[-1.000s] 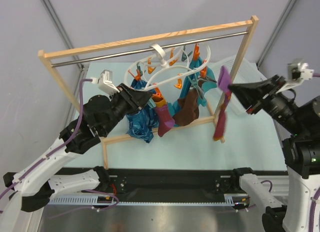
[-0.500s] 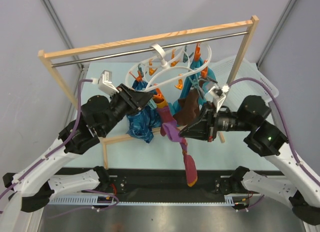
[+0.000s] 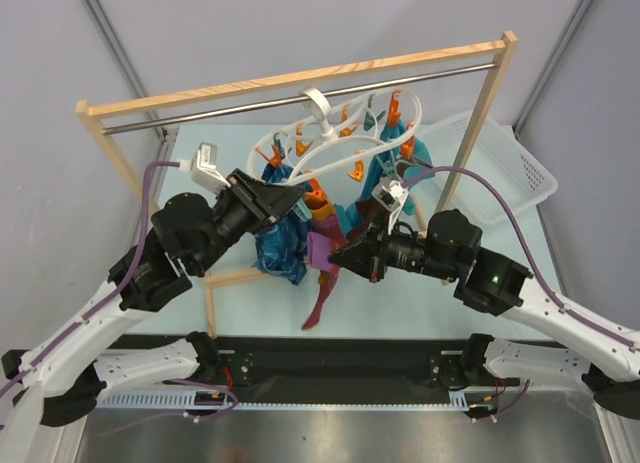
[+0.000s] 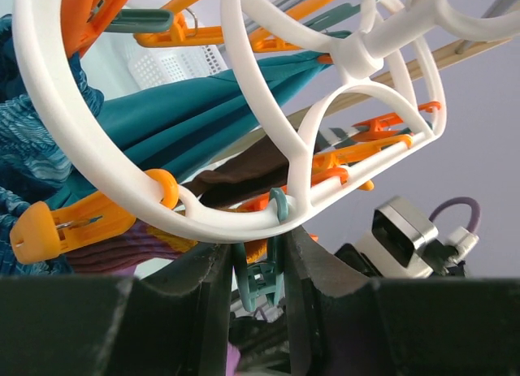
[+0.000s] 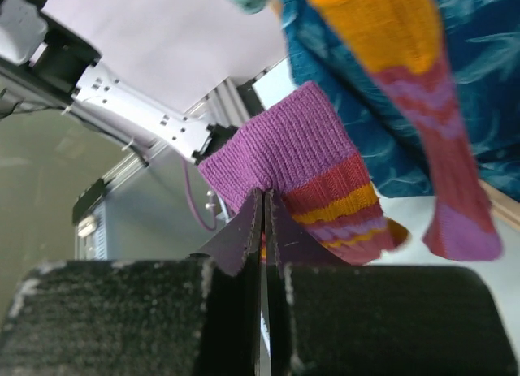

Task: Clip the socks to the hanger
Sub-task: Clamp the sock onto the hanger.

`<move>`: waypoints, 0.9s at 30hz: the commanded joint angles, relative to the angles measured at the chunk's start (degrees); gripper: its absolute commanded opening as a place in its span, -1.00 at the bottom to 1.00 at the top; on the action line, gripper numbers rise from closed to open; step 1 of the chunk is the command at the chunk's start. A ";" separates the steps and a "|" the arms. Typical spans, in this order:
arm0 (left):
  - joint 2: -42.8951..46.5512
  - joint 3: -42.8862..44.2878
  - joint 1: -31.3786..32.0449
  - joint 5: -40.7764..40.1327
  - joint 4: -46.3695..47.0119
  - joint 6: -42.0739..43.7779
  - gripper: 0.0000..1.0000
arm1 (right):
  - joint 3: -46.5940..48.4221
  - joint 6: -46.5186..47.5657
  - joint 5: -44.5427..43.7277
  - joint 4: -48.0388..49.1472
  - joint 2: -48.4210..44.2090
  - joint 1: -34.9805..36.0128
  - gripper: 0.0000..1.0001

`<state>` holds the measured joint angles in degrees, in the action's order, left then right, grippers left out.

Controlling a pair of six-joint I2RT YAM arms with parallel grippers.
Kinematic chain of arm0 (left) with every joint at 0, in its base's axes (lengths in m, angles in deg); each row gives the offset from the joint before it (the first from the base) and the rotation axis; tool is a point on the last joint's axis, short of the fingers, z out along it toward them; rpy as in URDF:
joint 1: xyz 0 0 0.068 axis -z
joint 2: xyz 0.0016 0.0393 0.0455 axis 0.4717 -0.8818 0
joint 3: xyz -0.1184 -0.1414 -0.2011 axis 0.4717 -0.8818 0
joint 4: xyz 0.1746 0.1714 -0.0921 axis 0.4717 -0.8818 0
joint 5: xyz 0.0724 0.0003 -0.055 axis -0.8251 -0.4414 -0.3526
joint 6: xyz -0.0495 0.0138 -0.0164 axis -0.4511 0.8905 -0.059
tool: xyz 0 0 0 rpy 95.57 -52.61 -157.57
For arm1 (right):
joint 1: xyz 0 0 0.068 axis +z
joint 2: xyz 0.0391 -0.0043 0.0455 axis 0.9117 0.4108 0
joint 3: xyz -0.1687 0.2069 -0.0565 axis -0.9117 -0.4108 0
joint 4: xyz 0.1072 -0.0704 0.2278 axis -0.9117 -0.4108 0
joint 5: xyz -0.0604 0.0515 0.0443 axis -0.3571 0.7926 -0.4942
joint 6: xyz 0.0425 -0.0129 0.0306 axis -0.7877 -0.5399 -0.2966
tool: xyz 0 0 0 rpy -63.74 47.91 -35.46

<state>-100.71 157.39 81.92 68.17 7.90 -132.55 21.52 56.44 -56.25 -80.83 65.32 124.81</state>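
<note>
left gripper (image 4: 260,261): pinching grey-teal clip (image 4: 266,280) under the hanger (image 4: 81,140)
right gripper (image 5: 262,222): closed on striped sock (image 5: 301,161) cuff
plan: I'd raise cuff squarely into clip mouth before releasing

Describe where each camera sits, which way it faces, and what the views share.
Top external: above and behind the arm bases, looking down at the hanger on the wooden rack; both arms show.
Left wrist: beside the hanger, looking roughly level across it; the left gripper pinches a grey-teal clip.
Right wrist: looks along the right gripper, shut on a striped sock.
Shared: top and right wrist both show that sock; top and left wrist both show the hanger.
</note>
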 commanded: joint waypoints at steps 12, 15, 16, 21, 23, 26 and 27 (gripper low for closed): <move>0.49 0.51 0.27 3.71 -0.96 -0.81 -1.00 | 2.77 -0.30 -3.61 7.55 0.38 -2.29 -1.00; 0.31 0.15 0.27 3.98 -0.79 -0.72 -1.00 | 2.68 -1.00 -2.91 8.25 0.20 -2.73 -1.00; 0.40 0.07 0.27 4.07 -0.70 -0.81 -1.00 | 2.68 -1.18 -2.73 8.60 0.20 -2.82 -1.00; 0.40 -0.37 0.27 4.24 -0.35 -0.90 -1.00 | 2.68 -2.49 -0.98 10.18 0.29 -3.43 -1.00; 0.22 -0.37 0.27 4.33 -0.35 -0.90 -1.00 | 3.03 -2.76 -0.27 11.06 0.47 -3.43 -1.00; 0.40 -0.46 0.27 4.42 -0.17 -0.98 -1.00 | 3.21 -3.46 1.22 11.50 1.17 -3.52 -1.00; 0.49 -0.46 0.27 4.51 -0.17 -0.90 -1.00 | 3.12 -3.64 1.31 11.42 1.26 -3.61 -1.00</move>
<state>-100.21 157.35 81.92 69.28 7.96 -132.97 22.20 54.10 -56.84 -73.07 66.31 121.49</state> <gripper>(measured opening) 0.310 0.010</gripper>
